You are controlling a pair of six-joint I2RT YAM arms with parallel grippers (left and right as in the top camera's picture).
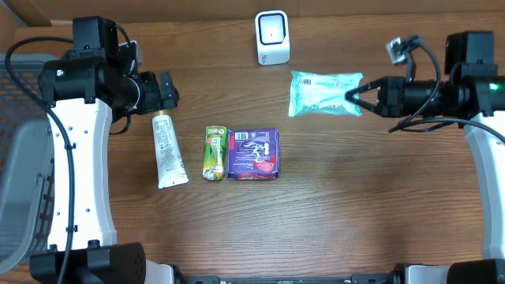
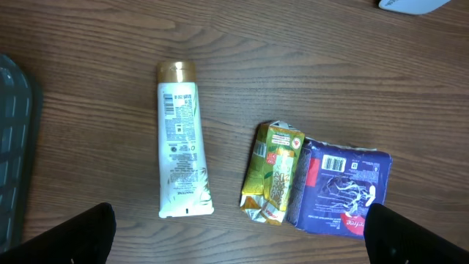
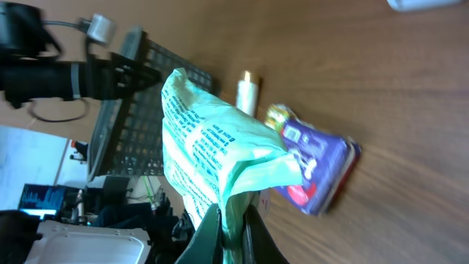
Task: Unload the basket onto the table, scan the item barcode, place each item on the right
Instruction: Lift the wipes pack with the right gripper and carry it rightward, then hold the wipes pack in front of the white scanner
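Progress is partial: right gripper [image 1: 353, 96] clamps the green packet [image 1: 323, 93] near the scanner [image 1: 272, 37], scan seems not yet done; left gripper [image 1: 171, 89] stands wide apart.

light: I see bright, even light in all views | shadows: soft, short on the table [image 1: 355, 205] | focus: overhead and left wrist sharp | right wrist: tilted, far background soft
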